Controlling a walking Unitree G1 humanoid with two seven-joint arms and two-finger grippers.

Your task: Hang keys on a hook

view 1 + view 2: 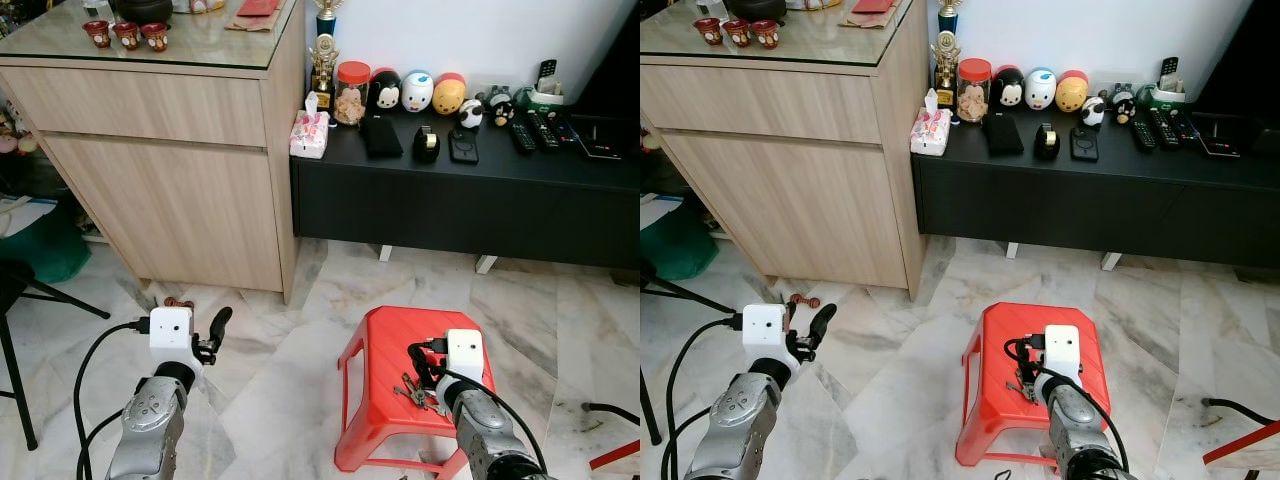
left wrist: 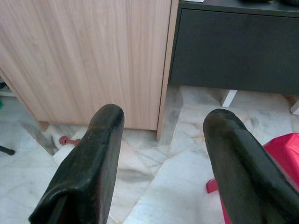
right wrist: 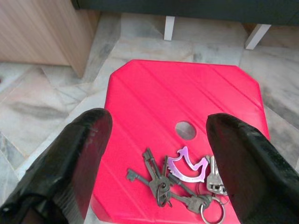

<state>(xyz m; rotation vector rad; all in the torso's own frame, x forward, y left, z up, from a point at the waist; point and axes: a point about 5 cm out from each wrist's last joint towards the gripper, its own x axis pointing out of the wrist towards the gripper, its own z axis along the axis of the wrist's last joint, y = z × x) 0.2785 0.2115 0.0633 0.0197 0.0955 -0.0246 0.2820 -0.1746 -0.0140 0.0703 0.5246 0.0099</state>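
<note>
Red plastic lies right under the right gripper (image 3: 154, 158): the stool (image 3: 187, 93), with the keys (image 3: 180, 179) in a loose bunch near its close edge, between the spread fingers but not touching them. By my reading the step in hand is the pick-up, not yet made. Next the fingers should come down over the bunch and close, keeping clear of the stool's rim, where the keys could slip off. The left gripper (image 1: 212, 335) hovers over bare marble floor (image 1: 270, 340), fingers also apart and holding nothing. Floor around the stool looks open for stepping. Farther off stand the wooden cabinet (image 1: 170, 150) and black bench (image 1: 450, 195). I can make out no hook.
</note>
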